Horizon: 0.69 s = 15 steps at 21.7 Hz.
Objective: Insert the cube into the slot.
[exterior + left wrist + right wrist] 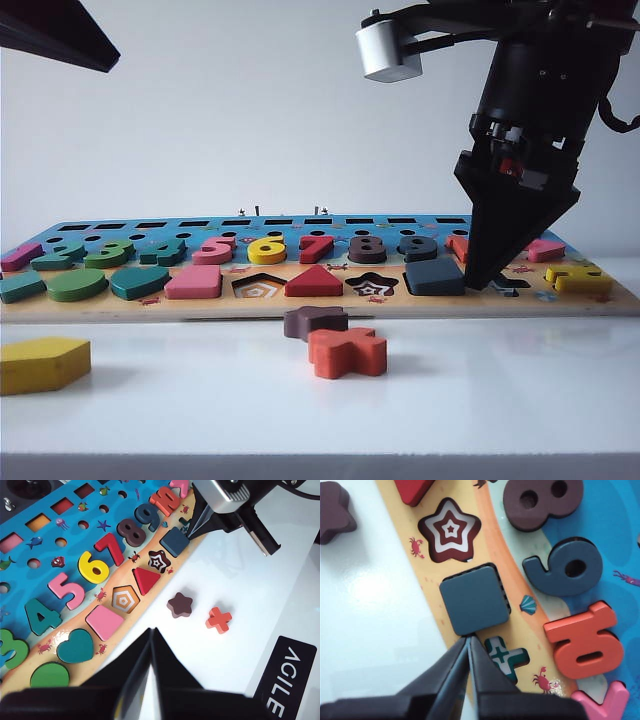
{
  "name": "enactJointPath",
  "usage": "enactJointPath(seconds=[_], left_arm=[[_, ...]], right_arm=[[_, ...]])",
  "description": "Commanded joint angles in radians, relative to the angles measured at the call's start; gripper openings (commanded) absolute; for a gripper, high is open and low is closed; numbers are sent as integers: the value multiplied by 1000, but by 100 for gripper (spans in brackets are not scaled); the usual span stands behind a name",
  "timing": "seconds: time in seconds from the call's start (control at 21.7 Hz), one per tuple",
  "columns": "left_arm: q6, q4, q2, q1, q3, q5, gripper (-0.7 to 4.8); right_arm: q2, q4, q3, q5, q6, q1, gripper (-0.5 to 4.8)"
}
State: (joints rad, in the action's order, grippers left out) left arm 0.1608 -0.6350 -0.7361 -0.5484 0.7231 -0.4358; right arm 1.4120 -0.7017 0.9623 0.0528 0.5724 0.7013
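I start with the wooden puzzle board point(320, 300): a long, flat panel with a printed blue sea scene and a sandy strip of cut-outs, resting on a glossy white table point(480, 400). Chunky painted numbers sit in its back row and flat shapes in the front row.

The right gripper point(469, 645) is down at the board, its black tapered fingers pressed together to a point with nothing between them, the tip touching or just shy of one corner of the cube point(474, 600). My left gripper point(151, 640) hangs back over the table edge near the heart and circle pieces, fingers likewise closed and empty.

The cube is a flat navy block with rounded corners, lying in the square slot point(507, 596) slightly askew, so a sliver of checkered bottom shows along one side. I judge it light, rigid and smooth-painted, likely to skate if nudged at an angle. With so little height above the board, I would rather press flat on its top face or push an edge than pinch it.

Loose on the table lie a brown star point(314, 321), a red cross point(347, 352) and a yellow pentagon point(42, 364).
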Motion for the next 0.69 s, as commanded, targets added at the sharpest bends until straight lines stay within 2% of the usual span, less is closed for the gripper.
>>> enactJointPath(seconds=[0.05, 0.28, 0.51, 0.6, 0.69], left_arm=[[4, 16, 0, 0, 4, -7, 17], [4, 16, 0, 0, 4, -47, 17], [4, 16, 0, 0, 4, -61, 17], [4, 16, 0, 0, 4, -61, 17], [4, 16, 0, 0, 4, -61, 17]], right_arm=[[-3, 24, 3, 0, -3, 1, -8], [-3, 27, 3, 1, -3, 1, -8], [-38, 21, 5, 102, -3, 1, -8], [-74, 16, 5, 101, -9, 1, -7], [-122, 27, 5, 101, -75, 1, -4]])
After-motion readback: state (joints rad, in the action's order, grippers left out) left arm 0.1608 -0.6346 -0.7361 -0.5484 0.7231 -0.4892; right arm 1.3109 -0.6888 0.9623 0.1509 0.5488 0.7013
